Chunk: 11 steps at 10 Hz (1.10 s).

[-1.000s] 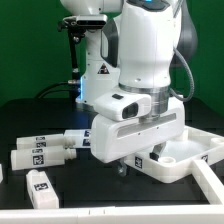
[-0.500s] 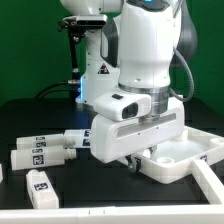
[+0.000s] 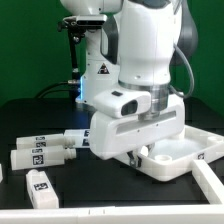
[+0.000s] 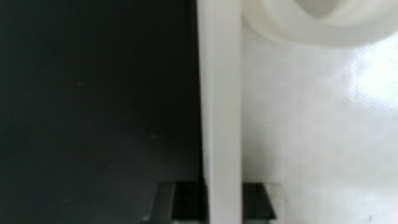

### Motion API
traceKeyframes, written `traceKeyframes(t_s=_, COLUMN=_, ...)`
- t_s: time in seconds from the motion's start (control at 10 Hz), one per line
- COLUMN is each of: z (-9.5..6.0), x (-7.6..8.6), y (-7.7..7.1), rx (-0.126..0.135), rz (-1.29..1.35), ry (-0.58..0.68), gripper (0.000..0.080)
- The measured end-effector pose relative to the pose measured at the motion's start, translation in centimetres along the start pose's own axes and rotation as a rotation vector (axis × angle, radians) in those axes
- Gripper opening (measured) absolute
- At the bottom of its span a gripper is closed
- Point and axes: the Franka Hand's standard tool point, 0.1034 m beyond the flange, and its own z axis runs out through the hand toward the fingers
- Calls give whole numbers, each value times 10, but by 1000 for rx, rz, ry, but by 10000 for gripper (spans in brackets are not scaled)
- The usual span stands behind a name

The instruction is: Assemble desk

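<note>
**Hand rises slightly at the desk panel's rim**

Since a second ago the hand (image 3: pixel 137 158) has risen slightly at the near rim of the white desk panel (image 3: pixel 192 150) lying on the black tabletop (image 3: pixel 35 112). Its fingers (image 4: pixel 183 200) flank that rim closely; whether they pinch it I cannot tell.

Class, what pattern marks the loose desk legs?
Black-and-white square tags on white legs; exterior view.

Stands upright as a white arm (image 3: pixel 148 50) from 12 o'clock to the exterior view's centre; points the gripper (image 3: pixel 131 157) toward 6 o'clock, wrist vertical; holds the fingers (image 4: pixel 180 200) narrowly apart, clamping unclear.
</note>
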Motion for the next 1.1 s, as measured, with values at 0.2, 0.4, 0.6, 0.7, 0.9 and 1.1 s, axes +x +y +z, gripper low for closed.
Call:
traceKeyframes(t_s=0.2, z=-31, x=-2, y=0, rx=16, rz=148, ry=-24, gripper=51)
traceKeyframes(t_s=0.4, z=-43, x=-9, y=12, rx=56, rz=293, ry=-36, gripper=51)
traceKeyframes(t_s=0.6, z=-40, x=-10, y=12, rx=59, rz=293, ry=-42, gripper=51)
traceKeyframes(t_s=0.7, z=-40, x=-10, y=12, rx=59, rz=294, ry=-43, gripper=52)
traceKeyframes(t_s=0.9, z=-37, x=-17, y=27, rx=58, rz=347, ry=-55, gripper=52)
traceKeyframes(t_s=1.1, z=-36, x=-29, y=51, rx=51, rz=491, ry=-55, gripper=52)
